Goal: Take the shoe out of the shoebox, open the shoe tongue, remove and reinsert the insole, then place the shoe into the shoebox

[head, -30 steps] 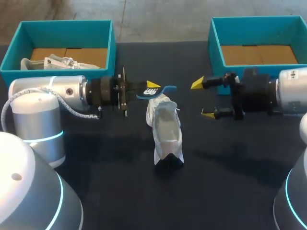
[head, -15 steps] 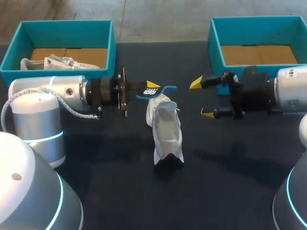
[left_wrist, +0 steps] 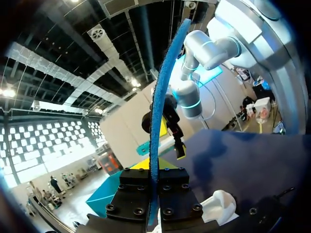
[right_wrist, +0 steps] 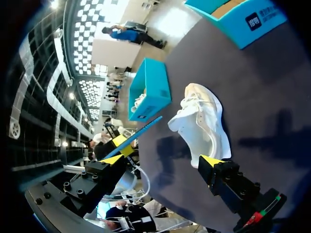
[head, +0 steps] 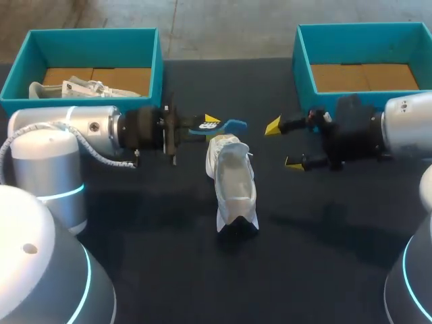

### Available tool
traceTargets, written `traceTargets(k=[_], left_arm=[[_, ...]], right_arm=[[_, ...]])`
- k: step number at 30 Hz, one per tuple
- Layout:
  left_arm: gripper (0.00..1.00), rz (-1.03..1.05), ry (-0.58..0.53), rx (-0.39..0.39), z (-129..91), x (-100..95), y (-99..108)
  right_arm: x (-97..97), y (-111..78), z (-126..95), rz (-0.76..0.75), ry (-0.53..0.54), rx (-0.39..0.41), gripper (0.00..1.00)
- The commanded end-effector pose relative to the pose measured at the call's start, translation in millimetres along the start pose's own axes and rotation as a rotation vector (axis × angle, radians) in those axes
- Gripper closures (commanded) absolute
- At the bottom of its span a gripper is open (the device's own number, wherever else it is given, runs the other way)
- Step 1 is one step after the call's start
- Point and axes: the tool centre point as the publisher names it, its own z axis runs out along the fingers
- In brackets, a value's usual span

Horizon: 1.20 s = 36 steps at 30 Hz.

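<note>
In the last sec the left gripper [head: 210, 123] has drawn back a touch toward its own side. That carries the thin blue foam insole [head: 228, 125] slightly further off the white soft-sided shoe [head: 234, 181]. The right gripper [head: 283, 145] has eased in & dipped a little, wrist tilted, so its yellow tips are now nearer the shoe. My read: the insole is fully out, so the removal half looks done. Reinsert comes next, w/ the right arm prob. coming in to steady the shoe or hold the tongue back.

Left gripper: pressed together on one end of the insole, pinching it. In the left wrist view the insole runs out ahead from btw the fingers as a narrow curved strip, seen edge-on. Right gripper: spread wide, holding nothing, near the shoe but apart from it.

The shoe lies on the dark matte surface [head: 169, 270] btw the two arms, dark end toward the robot. Its far end sits under the insole's free end.

Materials:
- **Insole:** thin, flexible-looking, fuzzy edge. It will likely bend when pushed in.
- **Shoe:** upper pale & soft.
- **Boxes:** two teal open-top boxes w/ brown card floors. The left shoebox [head: 152, 67] holds a second white shoe [head: 74, 88]. The right shoebox [head: 302, 54] sits behind the right arm.
</note>
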Motion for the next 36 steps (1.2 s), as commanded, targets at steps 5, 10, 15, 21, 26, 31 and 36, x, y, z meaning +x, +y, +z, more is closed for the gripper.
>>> traceTargets(k=[5,10,15,21,26,31,36], left_arm=[[1.0,-0.023,-0.004,-0.025,-25.7,13.9,-29.1],[1.0,-0.058,-0.016,-0.028,-27.6,25.6,-30.0],[1.0,-0.097,-0.027,-0.021,-25.5,36.1,-23.4],[1.0,-0.107,-0.017,-0.015,-19.1,47.9,-19.5],[1.0,-0.129,-0.01,-0.013,-13.4,56.7,-14.1],[1.0,-0.144,-0.013,-0.014,-9.6,63.9,-4.6],[1.0,-0.142,-0.019,-0.027,-9.8,64.1,4.2]], right_arm=[[-10.4,-7.4,10.4,-0.066,-0.068,-0.006,0.0],[-14.9,-18.9,13.0,-0.101,-0.05,-0.011,0.0],[-19.4,-29.7,14.0,-0.113,-0.073,-0.008,0.0],[-30.8,-43.0,22.9,-0.113,-0.101,0.008,0.0],[-41.2,-53.7,30.7,-0.084,-0.127,0.042,0.0],[-45.6,-57.5,32.2,-0.061,-0.127,0.056,0.0],[-45.6,-57.5,32.2,-0.061,-0.127,0.056,0.0]])
